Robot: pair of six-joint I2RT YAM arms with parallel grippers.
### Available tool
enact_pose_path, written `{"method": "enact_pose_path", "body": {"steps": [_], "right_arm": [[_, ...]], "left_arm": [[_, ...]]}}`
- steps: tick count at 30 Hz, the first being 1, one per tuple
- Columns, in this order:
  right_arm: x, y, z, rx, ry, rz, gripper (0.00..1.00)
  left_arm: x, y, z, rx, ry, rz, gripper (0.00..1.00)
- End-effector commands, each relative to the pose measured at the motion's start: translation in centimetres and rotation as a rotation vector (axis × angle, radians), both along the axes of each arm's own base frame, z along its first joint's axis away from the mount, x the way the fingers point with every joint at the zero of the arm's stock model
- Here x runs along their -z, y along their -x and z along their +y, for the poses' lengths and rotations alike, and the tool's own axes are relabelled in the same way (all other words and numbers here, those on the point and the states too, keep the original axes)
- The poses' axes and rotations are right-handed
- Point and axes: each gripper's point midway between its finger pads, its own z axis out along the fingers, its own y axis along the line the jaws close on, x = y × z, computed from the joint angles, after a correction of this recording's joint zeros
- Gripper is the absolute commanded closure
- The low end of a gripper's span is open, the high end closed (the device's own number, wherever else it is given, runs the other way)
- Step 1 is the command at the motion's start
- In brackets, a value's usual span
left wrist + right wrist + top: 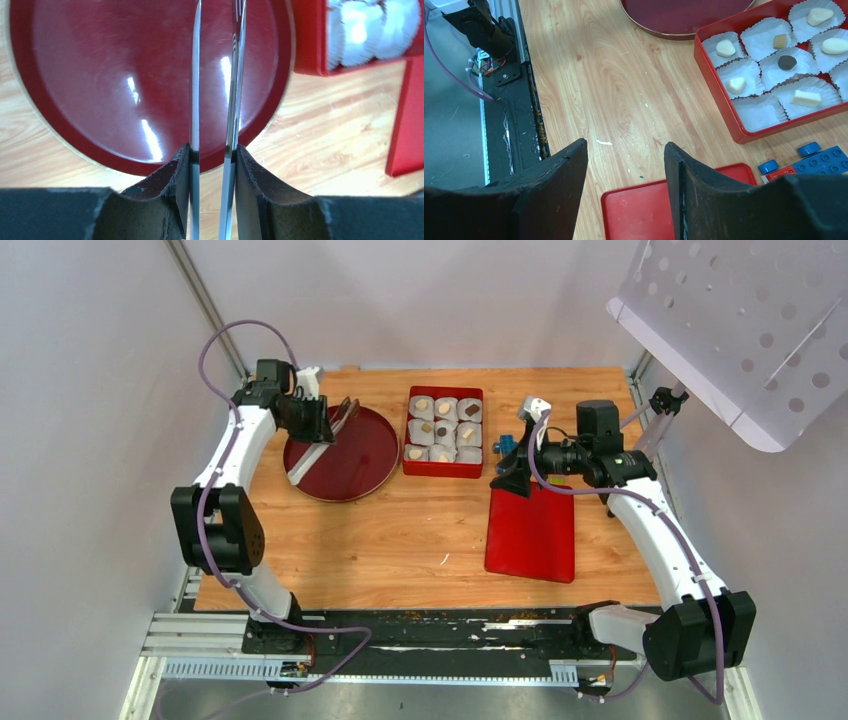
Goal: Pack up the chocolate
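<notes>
The chocolate [787,62] lies as small dark and pale lumps in white paper cups inside an open red box [443,471], also seen in the right wrist view [716,95]. One cup [760,113] at the box's near corner is empty. My left gripper [212,150] is shut on metal tongs [234,100], whose two blades point out over a round dark red tray [65,135]; it hovers over that tray [340,455], left of the box. My right gripper [626,145] is open and empty above a flat red lid [644,210], right of the box.
The red lid [530,530] lies on the wooden table in front of the box. Blue and red toy blocks [824,160] sit between lid and box. A white perforated panel [740,320] hangs at the back right. Black rails run along the near edge.
</notes>
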Motion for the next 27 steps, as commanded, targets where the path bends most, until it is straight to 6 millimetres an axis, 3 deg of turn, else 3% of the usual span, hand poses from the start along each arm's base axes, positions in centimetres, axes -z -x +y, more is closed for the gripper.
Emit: {"method": "enact_pose_path", "body": {"steps": [1, 6, 10, 18, 27], "right_arm": [[-1.6, -0.4, -0.2, 0.001, 0.004, -0.067, 0.42], [-2.1, -0.7, -1.4, 0.064, 0.028, -0.076, 0.42], [-2.2, -0.8, -2.9, 0.121, 0.026, -0.064, 0.42], [-0.7, -1.8, -6.1, 0.282, 0.082, -0.037, 0.42], [-0.3, -3.0, -7.4, 0.354, 0.093, -0.025, 0.43]], "left_arm": [[-4.3, 1.9, -5.6, 0.283, 0.086, -0.118, 0.96], [-6.1, 4.0, -11.3, 0.545, 0.094, -0.153, 0.96], [-6.7, 4.5, -14.3, 0.653, 0.117, -0.159, 0.96], [-4.8, 3.7, -18.6, 0.788, 0.086, -0.111, 0.96], [-1.5, 1.2, -20.5, 0.824, -0.004, -0.054, 0.97]]}}
